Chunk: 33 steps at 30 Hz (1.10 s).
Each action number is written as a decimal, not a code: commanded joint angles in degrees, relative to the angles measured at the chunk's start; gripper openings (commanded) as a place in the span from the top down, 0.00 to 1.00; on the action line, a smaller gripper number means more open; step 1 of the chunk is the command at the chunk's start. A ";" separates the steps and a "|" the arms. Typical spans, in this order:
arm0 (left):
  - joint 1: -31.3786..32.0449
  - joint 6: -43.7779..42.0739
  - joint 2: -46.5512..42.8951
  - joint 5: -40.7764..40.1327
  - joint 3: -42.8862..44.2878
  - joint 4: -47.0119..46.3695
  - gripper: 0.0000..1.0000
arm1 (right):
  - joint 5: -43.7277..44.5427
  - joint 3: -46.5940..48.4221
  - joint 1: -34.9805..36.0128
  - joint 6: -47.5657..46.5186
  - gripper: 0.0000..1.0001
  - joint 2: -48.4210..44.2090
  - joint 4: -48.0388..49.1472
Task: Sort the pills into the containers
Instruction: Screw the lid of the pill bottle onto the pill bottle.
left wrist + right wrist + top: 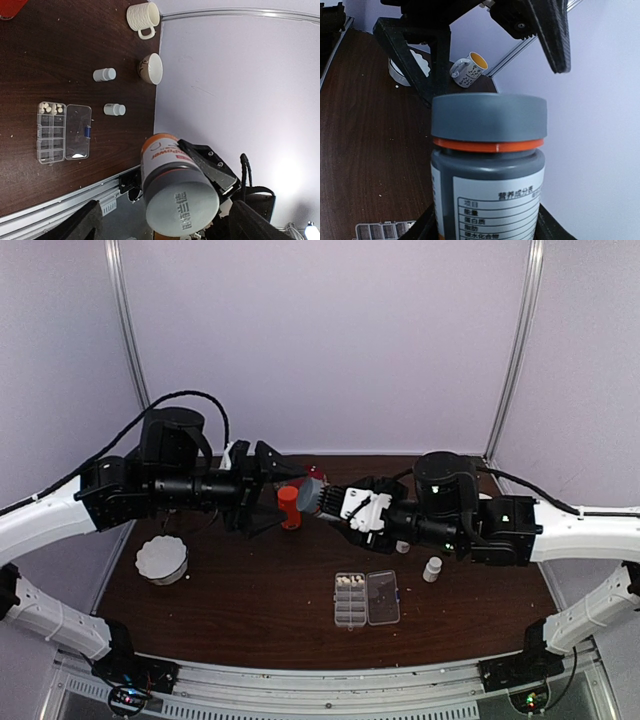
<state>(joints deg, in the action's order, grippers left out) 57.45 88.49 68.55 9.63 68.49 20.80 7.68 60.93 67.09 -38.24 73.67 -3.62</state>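
Cream pills (47, 106) lie in the far-end compartments (349, 583) of a clear organiser box (350, 615). The box rests with its lid (383, 597) open on the dark wooden table (250, 610), near the front edge between the two arms. Farther back and higher, the right gripper (485, 225) is clamped on a grey bottle (487, 170), holding it level in the air. The left gripper (288, 492) faces the bottle's grey cap (182, 207), jaws spread wide and clear of it. Two small white bottles (432, 568) stand to the box's right, and an orange bottle (289, 512) stands behind.
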 commanded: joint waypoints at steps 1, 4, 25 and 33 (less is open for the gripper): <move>0.56 3.09 1.06 -0.50 1.56 -4.33 0.11 | 0.78 2.27 0.54 -0.96 1.00 0.91 1.68; 0.64 3.05 1.58 0.01 1.99 -4.78 0.21 | 0.67 2.31 0.59 -1.05 1.00 1.08 1.80; 0.99 2.25 3.18 2.95 0.79 -8.83 0.58 | 0.45 3.94 0.77 -1.31 1.00 3.10 -0.89; 1.03 -3.56 3.74 3.50 0.87 -7.98 0.82 | -7.02 7.07 0.26 1.92 1.00 3.08 -7.24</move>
<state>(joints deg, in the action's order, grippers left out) 57.95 90.06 71.75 10.70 68.75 17.19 6.68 64.55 67.51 -38.65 76.49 -7.46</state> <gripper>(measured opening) 0.493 0.529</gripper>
